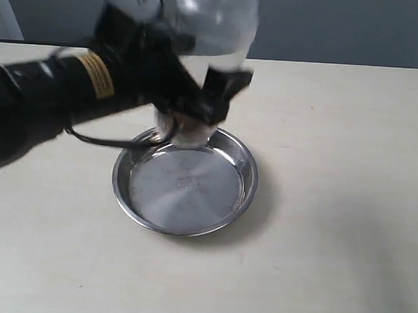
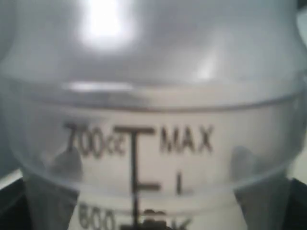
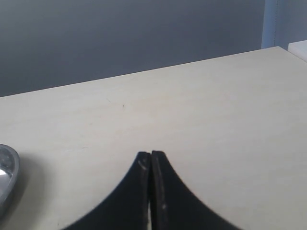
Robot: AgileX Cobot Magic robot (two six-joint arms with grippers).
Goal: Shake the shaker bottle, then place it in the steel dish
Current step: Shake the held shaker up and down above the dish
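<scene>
The clear frosted shaker bottle [image 1: 213, 25] hangs in the air above the far rim of the steel dish [image 1: 185, 183], blurred by motion. My left gripper [image 1: 197, 104] is shut on its body, with the domed shoulder rising above the fingers and brown and white grains [image 1: 189, 131] showing low down. In the left wrist view the shaker bottle [image 2: 153, 96] fills the picture, its "700cc MAX" markings facing the camera between the dark fingers [image 2: 292, 201]. My right gripper [image 3: 150, 155] is shut with nothing in it, well above bare table. An edge of the steel dish [image 3: 5, 175] shows beside it.
The pale wooden table [image 1: 332, 203] stretches around the dish. A grey wall [image 1: 339, 27] stands behind the table's far edge. The left arm [image 1: 52, 94] reaches in from the left, with a black cable hanging over the dish's left rim.
</scene>
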